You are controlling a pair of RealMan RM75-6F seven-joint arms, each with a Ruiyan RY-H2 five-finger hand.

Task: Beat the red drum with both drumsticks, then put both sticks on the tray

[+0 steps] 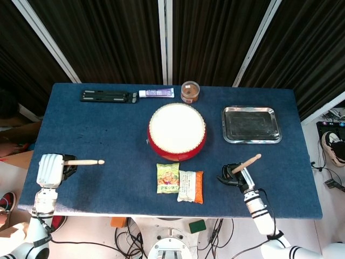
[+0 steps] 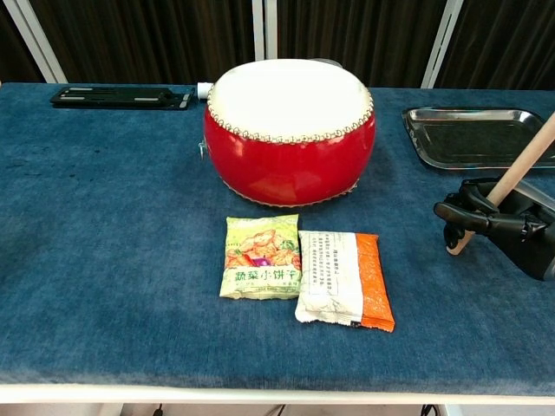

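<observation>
The red drum [image 1: 177,131] with its white skin [image 2: 289,98] stands at the table's middle. The steel tray [image 1: 251,124] lies to its right, with nothing in it. My left hand [image 1: 51,170] is at the table's left edge and grips a wooden drumstick [image 1: 83,162] that points right, level over the cloth. My right hand [image 1: 237,177] is low at the front right, holding the other drumstick [image 1: 246,163], which slants up toward the tray. In the chest view the right hand [image 2: 499,223] grips this stick [image 2: 520,173] near its lower end; the left hand is out of that frame.
Two snack packets [image 1: 180,184] lie in front of the drum. A brown jar [image 1: 190,91], a tube [image 1: 156,93] and a black strip [image 1: 108,96] line the back edge. The blue table [image 1: 108,135] ends just right of the tray.
</observation>
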